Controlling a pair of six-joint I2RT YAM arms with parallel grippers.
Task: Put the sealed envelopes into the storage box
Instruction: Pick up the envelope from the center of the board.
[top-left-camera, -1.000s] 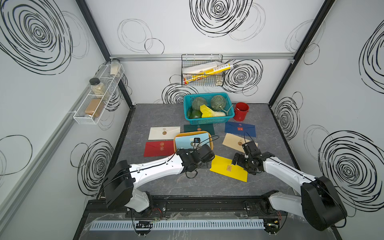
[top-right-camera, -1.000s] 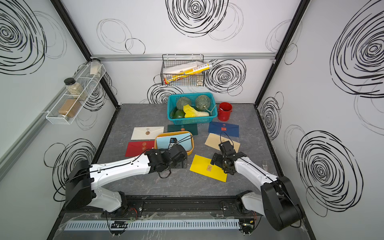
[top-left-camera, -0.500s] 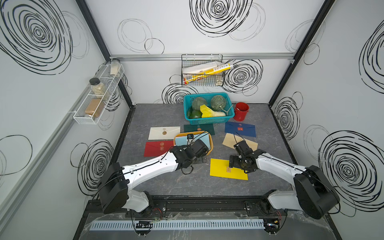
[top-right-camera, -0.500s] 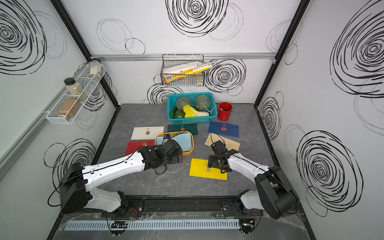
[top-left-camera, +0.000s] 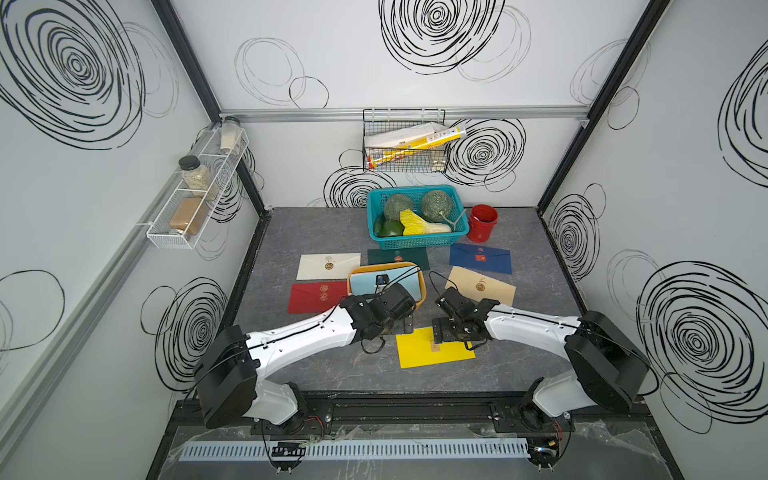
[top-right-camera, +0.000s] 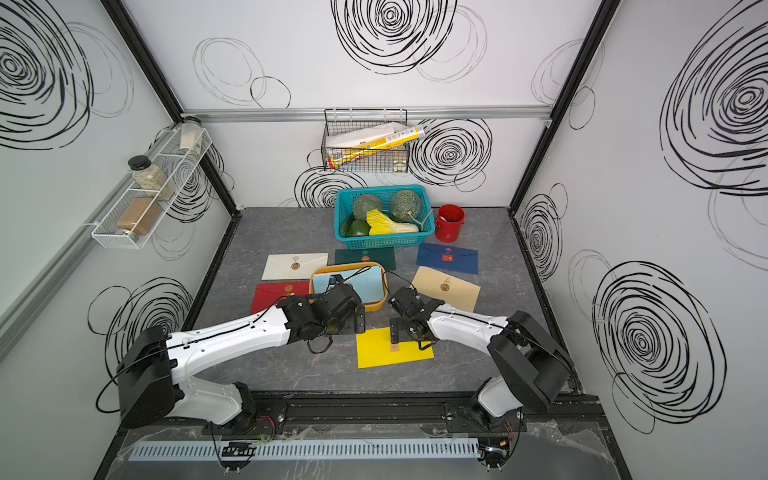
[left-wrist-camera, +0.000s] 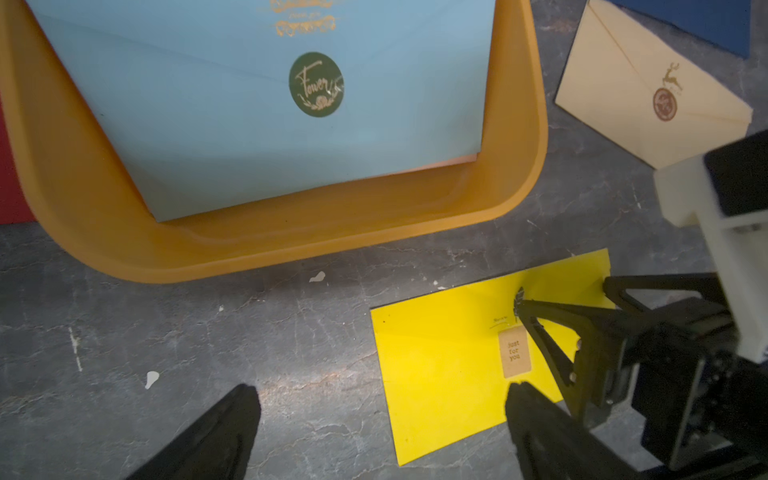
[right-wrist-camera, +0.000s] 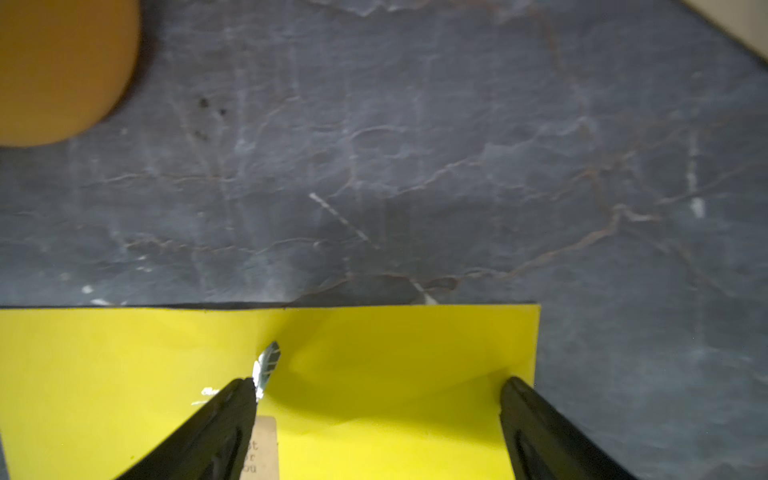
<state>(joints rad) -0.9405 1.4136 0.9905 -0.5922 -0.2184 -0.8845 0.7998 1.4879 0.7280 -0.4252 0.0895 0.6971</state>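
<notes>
The orange storage box (top-left-camera: 422, 292) (top-right-camera: 385, 296) (left-wrist-camera: 291, 237) sits mid-table with a light blue envelope (top-left-camera: 365, 281) (left-wrist-camera: 266, 124) in it. A yellow envelope (top-left-camera: 419, 357) (top-right-camera: 378, 353) (left-wrist-camera: 440, 365) (right-wrist-camera: 374, 336) lies flat in front of the box. My right gripper (top-left-camera: 451, 334) (right-wrist-camera: 378, 386) is open, fingertips down on the yellow envelope's far edge. My left gripper (top-left-camera: 405, 325) (left-wrist-camera: 382, 399) hangs open and empty between box and yellow envelope. White (top-left-camera: 328, 266), dark green (top-left-camera: 399, 255), navy (top-left-camera: 480, 257), beige (top-left-camera: 480, 284) and red (top-left-camera: 316, 297) envelopes lie around the box.
A teal basket (top-left-camera: 415, 242) of vegetables and a red bucket (top-left-camera: 482, 224) stand at the back. A wire rack (top-left-camera: 405, 164) hangs on the back wall, a jar shelf (top-left-camera: 195, 195) on the left wall.
The right gripper has slid the yellow envelope left and toward the front, turning it squarer. The left gripper has stayed near the front edge of the box.
</notes>
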